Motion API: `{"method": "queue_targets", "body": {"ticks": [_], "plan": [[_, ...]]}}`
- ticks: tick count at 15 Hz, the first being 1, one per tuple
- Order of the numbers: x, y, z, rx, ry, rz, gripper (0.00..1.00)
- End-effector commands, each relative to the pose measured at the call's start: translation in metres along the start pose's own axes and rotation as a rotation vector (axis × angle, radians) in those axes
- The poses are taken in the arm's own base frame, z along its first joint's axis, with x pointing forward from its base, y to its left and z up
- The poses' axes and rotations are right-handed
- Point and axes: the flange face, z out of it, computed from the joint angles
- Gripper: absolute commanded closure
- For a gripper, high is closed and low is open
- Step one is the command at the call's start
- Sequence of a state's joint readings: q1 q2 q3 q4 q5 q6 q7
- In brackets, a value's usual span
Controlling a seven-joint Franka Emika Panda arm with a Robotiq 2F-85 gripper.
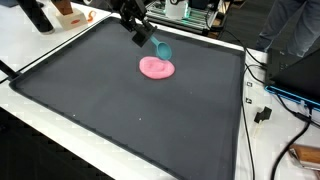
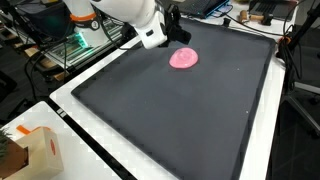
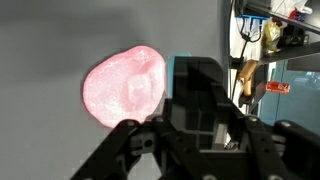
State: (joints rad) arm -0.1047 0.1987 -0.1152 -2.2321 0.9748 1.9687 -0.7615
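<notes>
A pink, floppy round lump [image 1: 157, 68] lies on the black mat [image 1: 120, 110] towards its far side; it also shows in the other outside camera as the pink lump [image 2: 184, 58] and in the wrist view as the pink lump [image 3: 125, 86]. My gripper [image 1: 146, 36] hangs just above and beside it, shut on a small teal cup [image 1: 162, 48] that points down at the lump's far edge. In the wrist view the gripper [image 3: 197, 78] fills the lower middle, and only a teal edge of the cup [image 3: 180, 62] shows past the dark fingers. In an exterior view the gripper [image 2: 172, 27] hides the cup.
The mat lies on a white table [image 1: 40, 120]. A cardboard box [image 2: 30, 150] stands at one table corner. Cables and a plug [image 1: 263, 110] lie along the mat's side, near orange items [image 1: 306, 155]. Shelves and equipment [image 2: 60, 45] crowd the far edge.
</notes>
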Motion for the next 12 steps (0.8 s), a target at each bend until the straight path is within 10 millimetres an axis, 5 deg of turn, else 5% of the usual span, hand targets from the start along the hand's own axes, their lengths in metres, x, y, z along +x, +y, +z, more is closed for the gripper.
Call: {"method": "queue_targets", "body": {"ticks": [1,12], "plan": [[0.005,0.013,0.009,0.022,0.047,0.014,0.74],[0.010,0.044,0.032,0.030,0.056,0.071,0.74]]}}
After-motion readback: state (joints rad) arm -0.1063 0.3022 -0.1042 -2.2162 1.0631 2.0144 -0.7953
